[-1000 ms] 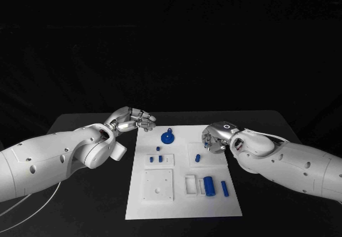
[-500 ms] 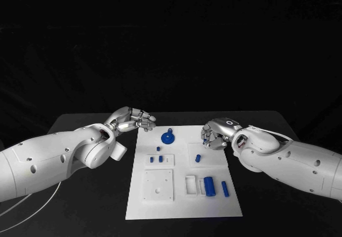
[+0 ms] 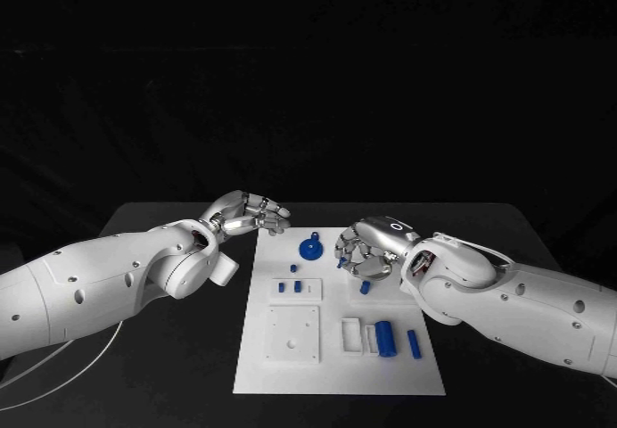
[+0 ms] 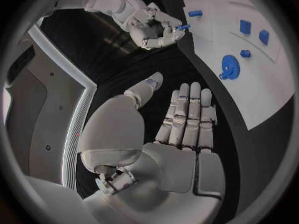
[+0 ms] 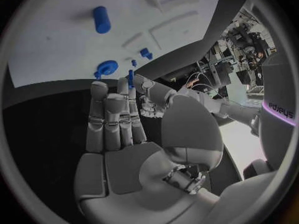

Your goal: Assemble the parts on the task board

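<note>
A small blue peg (image 4: 181,28) is seen pinched by the right hand (image 3: 364,250) above the task board (image 3: 337,357). The left hand (image 3: 250,214), fingers loosely spread, hovers at the board's far left corner.

White task board (image 3: 337,374) with blue parts (image 3: 386,339), black table (image 3: 168,357), silver hands.

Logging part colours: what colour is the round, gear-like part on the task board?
Blue gear-like part; clearest in the left wrist view.
</note>
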`<act>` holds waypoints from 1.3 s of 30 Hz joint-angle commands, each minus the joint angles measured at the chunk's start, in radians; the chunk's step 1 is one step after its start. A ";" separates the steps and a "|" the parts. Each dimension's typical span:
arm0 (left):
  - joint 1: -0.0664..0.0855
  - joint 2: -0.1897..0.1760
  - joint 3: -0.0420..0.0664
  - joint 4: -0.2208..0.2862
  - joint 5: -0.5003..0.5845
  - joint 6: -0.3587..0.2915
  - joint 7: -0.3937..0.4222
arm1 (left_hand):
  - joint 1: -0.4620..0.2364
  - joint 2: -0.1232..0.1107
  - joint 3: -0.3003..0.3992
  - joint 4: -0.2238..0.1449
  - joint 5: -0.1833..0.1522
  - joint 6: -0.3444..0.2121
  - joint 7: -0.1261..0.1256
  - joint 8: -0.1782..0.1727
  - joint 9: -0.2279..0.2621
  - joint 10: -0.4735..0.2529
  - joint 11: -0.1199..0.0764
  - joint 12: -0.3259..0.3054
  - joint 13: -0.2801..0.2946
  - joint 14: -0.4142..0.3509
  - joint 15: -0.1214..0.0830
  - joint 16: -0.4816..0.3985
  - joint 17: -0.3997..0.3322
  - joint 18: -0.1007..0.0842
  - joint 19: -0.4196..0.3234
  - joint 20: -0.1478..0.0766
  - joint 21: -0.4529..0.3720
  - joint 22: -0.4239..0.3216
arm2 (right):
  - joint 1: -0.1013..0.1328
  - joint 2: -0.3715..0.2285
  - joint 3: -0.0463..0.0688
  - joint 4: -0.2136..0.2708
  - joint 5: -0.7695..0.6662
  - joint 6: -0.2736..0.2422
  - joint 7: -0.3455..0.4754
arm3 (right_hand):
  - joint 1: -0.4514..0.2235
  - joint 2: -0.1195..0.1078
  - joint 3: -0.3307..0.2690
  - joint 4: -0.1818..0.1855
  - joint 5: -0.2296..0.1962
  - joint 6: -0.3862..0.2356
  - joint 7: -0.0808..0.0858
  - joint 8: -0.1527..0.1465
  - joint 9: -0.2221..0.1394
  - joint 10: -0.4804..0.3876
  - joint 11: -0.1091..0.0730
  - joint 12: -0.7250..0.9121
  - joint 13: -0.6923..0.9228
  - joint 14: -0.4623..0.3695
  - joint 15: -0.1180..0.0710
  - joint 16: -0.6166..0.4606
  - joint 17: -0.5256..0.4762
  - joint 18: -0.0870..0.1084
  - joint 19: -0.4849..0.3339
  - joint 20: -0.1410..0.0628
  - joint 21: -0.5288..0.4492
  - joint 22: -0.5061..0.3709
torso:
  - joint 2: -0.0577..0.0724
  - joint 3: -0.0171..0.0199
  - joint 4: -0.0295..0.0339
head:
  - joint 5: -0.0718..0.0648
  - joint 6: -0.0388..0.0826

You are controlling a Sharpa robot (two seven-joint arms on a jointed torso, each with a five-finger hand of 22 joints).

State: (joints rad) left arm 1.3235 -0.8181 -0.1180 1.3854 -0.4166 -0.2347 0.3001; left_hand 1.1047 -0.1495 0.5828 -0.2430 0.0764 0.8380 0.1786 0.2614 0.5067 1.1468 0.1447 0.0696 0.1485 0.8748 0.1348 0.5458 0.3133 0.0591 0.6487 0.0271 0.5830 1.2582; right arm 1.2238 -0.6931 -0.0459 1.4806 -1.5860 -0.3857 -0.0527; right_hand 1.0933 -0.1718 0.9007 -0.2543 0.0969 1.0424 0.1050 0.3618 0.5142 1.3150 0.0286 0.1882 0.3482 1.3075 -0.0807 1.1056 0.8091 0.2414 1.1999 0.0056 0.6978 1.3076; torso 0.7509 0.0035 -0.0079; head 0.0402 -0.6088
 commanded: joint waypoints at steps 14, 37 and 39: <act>0.001 0.015 0.000 -0.003 0.006 0.015 0.011 | 0.000 0.012 0.000 0.005 0.010 -0.006 0.001 0.004 -0.002 -0.006 -0.001 -0.001 -0.003 0.005 0.000 -0.007 0.004 0.011 0.003 0.008 -0.007 0.002 | -0.011 0.092 -0.061 0.011 -0.166 0.026 -0.042 | 0.002 0.013 -0.007 -0.006 0.010 0.004 -0.002 0.003 0.004 0.007 -0.003 -0.008 0.007 0.001 -0.005 0.005 0.001 0.020 0.002 -0.008 0.008 0.021 | 0.001 -0.0015 0.0008 | 0.065 -0.024; 0.001 0.022 0.000 -0.003 0.007 0.016 0.004 | -0.002 0.012 -0.001 0.006 0.010 -0.007 0.001 0.005 -0.002 -0.006 -0.001 0.000 -0.005 0.006 0.000 -0.009 0.006 0.010 0.003 0.008 -0.009 0.004 | -0.055 0.137 -0.095 -0.009 -0.216 0.042 -0.054 | 0.004 0.009 -0.004 -0.006 0.012 0.007 -0.003 0.003 0.008 0.011 -0.004 -0.009 0.013 0.003 -0.006 0.008 0.003 0.020 0.005 -0.008 0.012 0.021 | 0.001 -0.0004 -0.0007 | 0.095 -0.048; 0.001 0.022 0.000 -0.002 0.007 0.016 0.005 | -0.002 0.012 -0.001 0.006 0.010 -0.007 0.001 0.005 -0.002 -0.006 -0.001 0.000 -0.005 0.006 0.000 -0.010 0.007 0.011 0.003 0.008 -0.009 0.004 | -0.057 0.137 -0.098 -0.009 -0.217 0.045 -0.055 | 0.004 0.009 -0.004 -0.006 0.012 0.007 -0.003 0.003 0.008 0.011 -0.004 -0.009 0.014 0.003 -0.006 0.008 0.003 0.020 0.005 -0.008 0.013 0.021 | 0.001 -0.0005 -0.0006 | 0.096 -0.049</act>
State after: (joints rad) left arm 1.3236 -0.7987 -0.1180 1.3821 -0.4146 -0.2310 0.2978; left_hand 1.1012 -0.1460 0.5828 -0.2431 0.0811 0.8380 0.1787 0.2614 0.5068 1.1468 0.1446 0.0696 0.1454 0.8747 0.1348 0.5420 0.3189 0.0531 0.6523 0.0307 0.5805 1.2604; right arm 1.1688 -0.5565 -0.1439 1.4724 -1.7822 -0.3524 -0.0977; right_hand 1.0951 -0.1633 0.8961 -0.2588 0.1047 1.0417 0.1044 0.3620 0.5201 1.3184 0.0244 0.1838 0.3604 1.3096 -0.0785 1.1097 0.8108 0.2412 1.2020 0.0041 0.7066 1.3074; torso 0.7519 0.0029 -0.0085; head 0.1341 -0.6563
